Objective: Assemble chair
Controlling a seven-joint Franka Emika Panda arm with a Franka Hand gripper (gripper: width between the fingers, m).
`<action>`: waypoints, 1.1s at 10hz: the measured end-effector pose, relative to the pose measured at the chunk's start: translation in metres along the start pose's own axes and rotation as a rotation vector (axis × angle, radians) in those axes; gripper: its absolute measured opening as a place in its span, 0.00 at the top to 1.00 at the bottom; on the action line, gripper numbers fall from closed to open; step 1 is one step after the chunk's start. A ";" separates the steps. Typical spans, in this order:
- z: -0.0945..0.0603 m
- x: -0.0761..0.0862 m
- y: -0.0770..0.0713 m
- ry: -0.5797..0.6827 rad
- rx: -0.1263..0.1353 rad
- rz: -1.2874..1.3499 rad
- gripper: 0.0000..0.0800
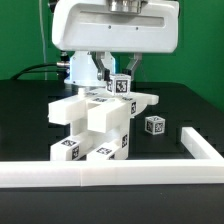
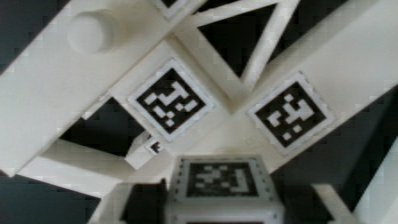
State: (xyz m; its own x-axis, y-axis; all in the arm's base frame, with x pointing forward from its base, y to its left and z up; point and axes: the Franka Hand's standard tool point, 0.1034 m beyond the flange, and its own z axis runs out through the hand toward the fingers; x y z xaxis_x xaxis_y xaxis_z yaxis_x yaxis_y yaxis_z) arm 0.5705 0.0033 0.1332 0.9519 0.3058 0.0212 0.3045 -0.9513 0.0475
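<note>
The partly built chair [image 1: 95, 125] stands mid-table as a blocky white stack with tags on its front faces. My gripper [image 1: 118, 80] hangs just over its top, shut on a small white tagged block [image 1: 121, 86]. In the wrist view that block [image 2: 217, 180] sits between the two fingers [image 2: 146, 198], close above the chair's slanted panels [image 2: 107, 60], which carry two tags [image 2: 173, 100]. Whether the block touches the chair I cannot tell.
A loose tagged cube [image 1: 154, 126] lies on the black table at the exterior view's right of the chair. The long white border frame [image 1: 110, 172] runs along the front and up the right side. A cable [image 1: 30, 72] lies at the back left.
</note>
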 end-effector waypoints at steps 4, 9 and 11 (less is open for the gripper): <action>0.000 0.001 -0.002 0.002 -0.001 0.004 0.64; 0.001 -0.003 -0.002 -0.003 0.003 0.007 0.64; 0.002 -0.003 -0.008 -0.006 0.005 0.016 0.64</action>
State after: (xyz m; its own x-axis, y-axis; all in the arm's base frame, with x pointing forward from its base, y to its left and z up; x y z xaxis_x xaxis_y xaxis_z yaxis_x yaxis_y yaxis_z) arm 0.5653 0.0095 0.1308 0.9567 0.2906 0.0160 0.2897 -0.9562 0.0423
